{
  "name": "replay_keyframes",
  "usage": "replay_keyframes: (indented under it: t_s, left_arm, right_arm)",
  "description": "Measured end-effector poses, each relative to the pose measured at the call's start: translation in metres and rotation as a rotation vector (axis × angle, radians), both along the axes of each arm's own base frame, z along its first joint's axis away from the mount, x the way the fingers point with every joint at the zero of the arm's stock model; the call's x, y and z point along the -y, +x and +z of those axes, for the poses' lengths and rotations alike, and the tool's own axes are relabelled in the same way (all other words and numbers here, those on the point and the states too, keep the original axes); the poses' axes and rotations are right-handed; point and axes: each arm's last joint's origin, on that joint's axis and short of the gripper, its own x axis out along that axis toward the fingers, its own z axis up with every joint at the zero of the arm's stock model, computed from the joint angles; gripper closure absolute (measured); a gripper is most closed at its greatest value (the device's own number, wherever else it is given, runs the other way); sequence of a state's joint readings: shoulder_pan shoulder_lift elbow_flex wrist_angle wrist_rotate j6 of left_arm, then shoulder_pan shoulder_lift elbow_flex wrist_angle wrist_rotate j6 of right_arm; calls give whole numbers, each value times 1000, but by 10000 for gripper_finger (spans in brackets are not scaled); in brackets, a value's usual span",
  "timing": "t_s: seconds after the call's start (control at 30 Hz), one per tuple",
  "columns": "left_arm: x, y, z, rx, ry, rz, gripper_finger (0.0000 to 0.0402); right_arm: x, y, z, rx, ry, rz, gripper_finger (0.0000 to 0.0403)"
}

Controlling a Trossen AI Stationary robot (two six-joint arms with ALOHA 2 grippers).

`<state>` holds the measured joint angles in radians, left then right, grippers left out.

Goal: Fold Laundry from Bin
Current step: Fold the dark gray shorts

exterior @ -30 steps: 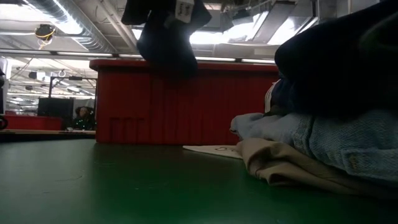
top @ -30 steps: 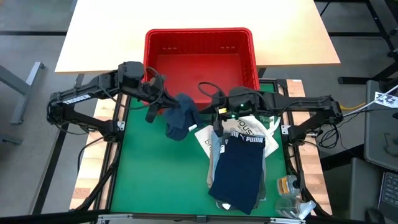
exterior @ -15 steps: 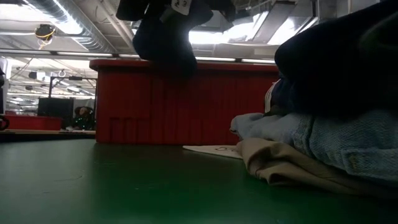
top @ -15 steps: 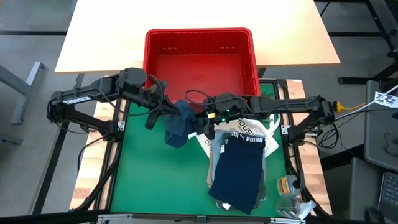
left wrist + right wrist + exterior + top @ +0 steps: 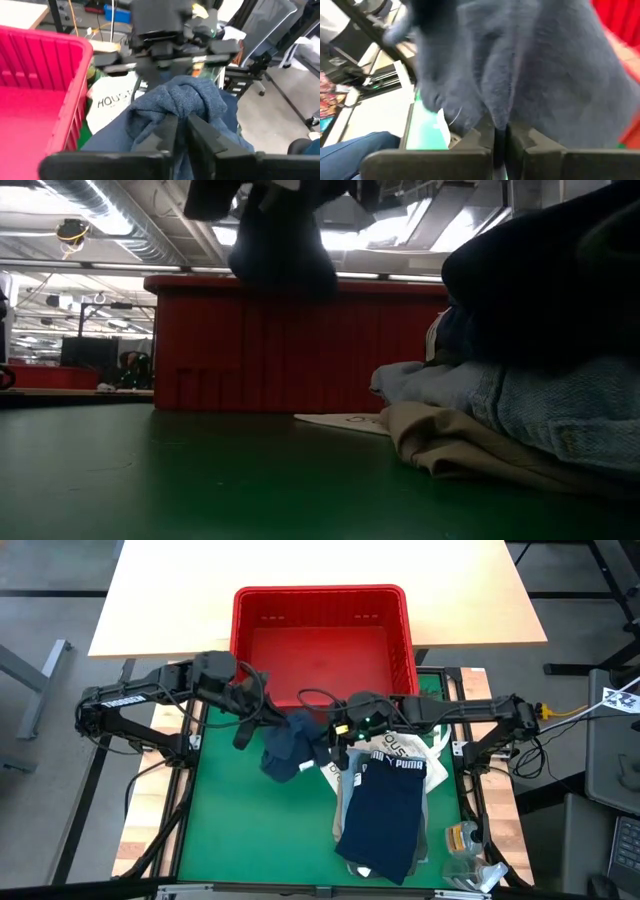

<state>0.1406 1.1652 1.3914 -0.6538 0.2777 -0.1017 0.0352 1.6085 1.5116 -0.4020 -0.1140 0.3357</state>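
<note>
A dark blue garment (image 5: 285, 745) hangs in the air over the green mat (image 5: 240, 820), just in front of the red bin (image 5: 320, 635). My left gripper (image 5: 268, 718) is shut on its upper left part, and my right gripper (image 5: 325, 735) is shut on its right side. In the low view the garment (image 5: 280, 240) hangs dark at the top, clear of the mat. The bin's floor shows bare red. My left gripper pinches a bunched fold (image 5: 175, 107) at the top of the garment between its two fingers, coming from the table's left and slanting a little downward. The cloth hangs below the fingers, clear of the mat. My right gripper pinches a fold of the garment's right side (image 5: 497, 112) between its two fingers, coming from the table's right and slanting a little downward. The cloth fills the wrist view, so how many layers it has does not show.
On the mat's right half lies a pile: navy shorts (image 5: 385, 810) on top, a white tote bag (image 5: 400, 750), light blue (image 5: 520, 395) and beige cloth (image 5: 450, 445). Small objects (image 5: 465, 840) sit at the near right corner. The mat's left half is bare green.
My right gripper has moved toward the table's left and a little down, up to the hanging garment, and has taken hold of its right side. The garment, which hung from my left gripper alone, now spans between both grippers, its lower part shifted slightly left.
</note>
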Motion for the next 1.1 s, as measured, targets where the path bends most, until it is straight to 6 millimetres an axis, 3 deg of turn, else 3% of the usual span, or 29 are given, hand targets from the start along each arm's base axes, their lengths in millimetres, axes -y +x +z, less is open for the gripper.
replay_keyframes:
  t_s: [0.33,0.63,0.73,1.1]
  left_arm:
    - [0,-10,-18,-216,-4,45,265]
    - [18,-19,-50,-489,-88,53,248]
    - [30,-15,-71,-539,-124,40,253]
    - [82,-13,-187,-666,-378,80,273]
  right_arm:
    - [-34,-10,-10,-134,75,131,391]
    - [-44,-14,-13,-190,80,156,395]
    - [-42,-14,-14,-195,77,149,393]
    - [-43,-14,-14,-193,71,154,391]
